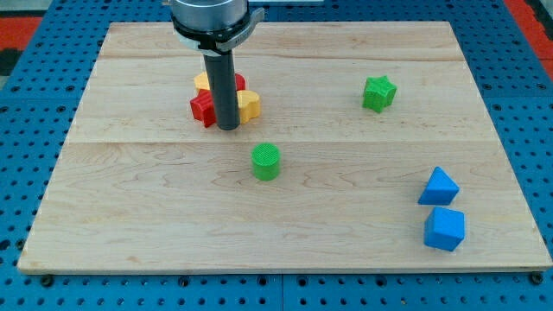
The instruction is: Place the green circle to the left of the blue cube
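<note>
The green circle (266, 161) lies near the middle of the wooden board (130, 199). The blue cube (444, 229) sits at the view's lower right, with a blue triangular block (439, 187) just above it. My tip (228, 128) rests on the board up and to the left of the green circle, a short gap away. The tip is far to the left of the blue cube.
A cluster of red (203, 108) and yellow (249, 104) blocks sits right behind my rod, partly hidden by it. A green star block (378, 93) lies at the upper right. The board lies on a blue pegboard (26, 173).
</note>
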Robot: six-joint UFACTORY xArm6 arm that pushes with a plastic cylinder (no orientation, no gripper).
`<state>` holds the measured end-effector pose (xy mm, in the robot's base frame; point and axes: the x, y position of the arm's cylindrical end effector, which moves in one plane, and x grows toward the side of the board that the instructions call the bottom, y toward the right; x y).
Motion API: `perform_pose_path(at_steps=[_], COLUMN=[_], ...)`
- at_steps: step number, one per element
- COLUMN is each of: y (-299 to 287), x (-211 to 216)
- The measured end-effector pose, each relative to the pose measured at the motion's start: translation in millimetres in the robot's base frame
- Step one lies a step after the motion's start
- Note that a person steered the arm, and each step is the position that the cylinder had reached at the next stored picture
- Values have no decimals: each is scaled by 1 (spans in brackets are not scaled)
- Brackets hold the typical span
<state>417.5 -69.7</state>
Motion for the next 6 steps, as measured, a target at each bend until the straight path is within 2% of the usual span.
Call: perform_pose_path(at_steps=[1, 3, 4, 5, 6], y=[-7, 89, 136, 139, 109], x=[19, 63, 98, 116, 134])
